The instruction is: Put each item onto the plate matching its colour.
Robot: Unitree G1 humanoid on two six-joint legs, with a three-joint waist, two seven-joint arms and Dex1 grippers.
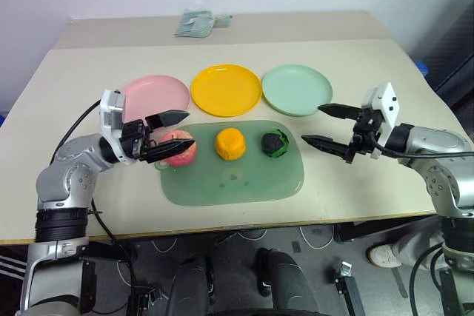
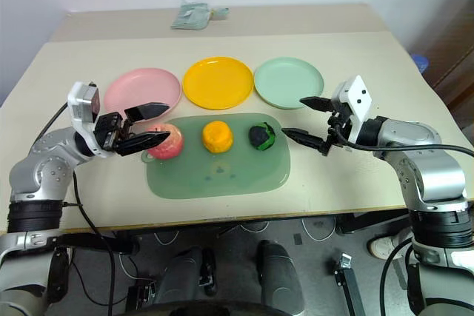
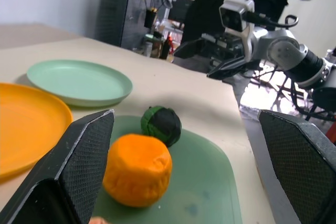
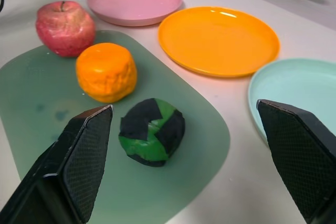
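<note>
The head views took in a folded cloth point(image 1: 197, 22) at the table's far edge. The 3 plates, pink point(image 1: 157, 94), yellow point(image 1: 226, 89) and mint point(image 1: 296, 89), lay bare. On the green mat point(image 1: 237, 183) sat the apple point(image 1: 180, 148), orange fruit point(image 1: 230, 143) and dark green ball point(image 1: 274, 143). The left gripper point(image 1: 164, 136) spread wide at the apple, gripping nothing; the right gripper point(image 1: 326, 125) gaped beside the mat, empty.

No readable text, label, brand, number or sign appears on anything here.
</note>
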